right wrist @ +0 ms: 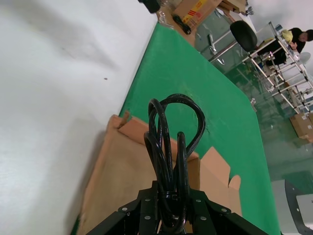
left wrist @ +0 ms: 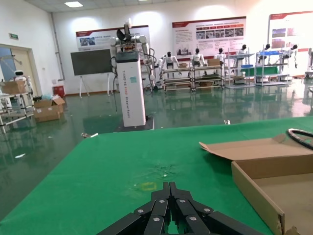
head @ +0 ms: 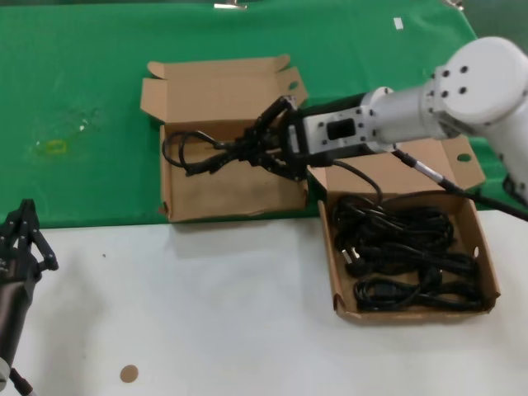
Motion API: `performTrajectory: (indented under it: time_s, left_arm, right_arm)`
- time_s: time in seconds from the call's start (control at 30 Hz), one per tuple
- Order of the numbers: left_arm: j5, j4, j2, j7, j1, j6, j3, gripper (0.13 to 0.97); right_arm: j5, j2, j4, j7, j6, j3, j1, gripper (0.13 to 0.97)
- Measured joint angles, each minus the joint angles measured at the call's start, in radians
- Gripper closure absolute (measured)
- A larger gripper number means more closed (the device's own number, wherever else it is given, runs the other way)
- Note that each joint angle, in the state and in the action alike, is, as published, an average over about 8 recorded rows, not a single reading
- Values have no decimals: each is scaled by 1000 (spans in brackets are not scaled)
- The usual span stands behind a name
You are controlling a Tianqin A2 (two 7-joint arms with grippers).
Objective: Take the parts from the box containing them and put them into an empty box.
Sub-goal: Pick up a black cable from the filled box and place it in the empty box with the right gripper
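- The right gripper [head: 262, 150] pinched one coiled black rubber cable [head: 198, 153] above the smaller, taller-walled brown cardboard box [head: 235, 194], which looked otherwise empty.
- Several cables [head: 404, 252] remained in the larger low-walled cardboard box [head: 488, 272] beside it.
- The left gripper [head: 25, 239], fingers pressed together, idled near that smaller box.

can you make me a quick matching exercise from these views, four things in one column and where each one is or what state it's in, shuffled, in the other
Things
1. right claw
2. left claw
3. smaller cardboard box
4. larger cardboard box

States
A. holds several black cable bundles inside
B. parked low at the robot's left, gripping nothing
C. shut on a coiled black cable
D. floor bare, cable loop hanging just above it

Pairs
1-C
2-B
3-D
4-A
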Motion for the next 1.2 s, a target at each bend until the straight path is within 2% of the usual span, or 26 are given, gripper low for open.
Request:
performTrajectory:
  time_s: [0.43,1.2]
  left_arm:
    - [0,0,0,0,0,0,0,945]
    - [0,0,0,0,0,0,0,945]
  right_arm:
    - [12,-122,-254,-131,80,-3,70,855]
    - [27,-181,-435,-257,106,7,124,856]
